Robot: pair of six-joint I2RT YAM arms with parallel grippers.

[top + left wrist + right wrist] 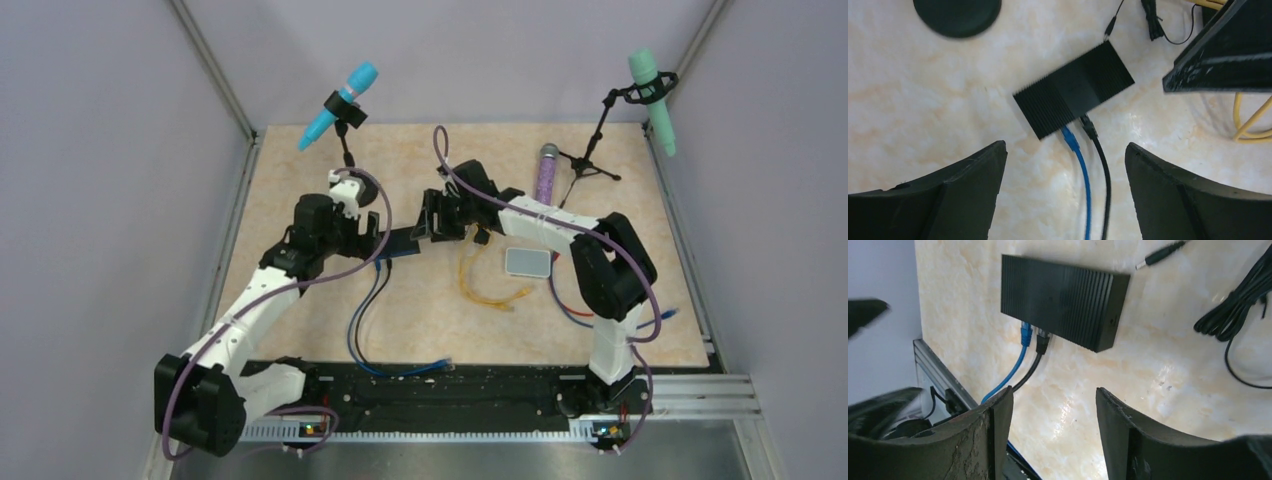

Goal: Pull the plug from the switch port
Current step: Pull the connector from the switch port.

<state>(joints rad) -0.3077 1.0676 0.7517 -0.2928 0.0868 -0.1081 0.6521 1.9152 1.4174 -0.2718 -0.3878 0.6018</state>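
The switch [403,241] is a small flat ribbed black box lying on the table between my two grippers; it also shows in the left wrist view [1073,90] and the right wrist view [1063,302]. A blue plug [1069,137] and a black plug [1089,127] sit side by side in its ports, their cables running toward the near edge; both also show in the right wrist view, blue [1025,334] and black [1042,342]. My left gripper [1065,147] is open and empty, above the left end of the switch. My right gripper [1054,390] is open and empty, above bare table beside the switch.
A pale grey pad [527,262] and a loose yellow cable [490,290] lie right of the switch. A purple microphone [547,172] and two microphone stands [345,140] [595,150] are at the back. A loose black cable coil [1235,315] lies near the switch.
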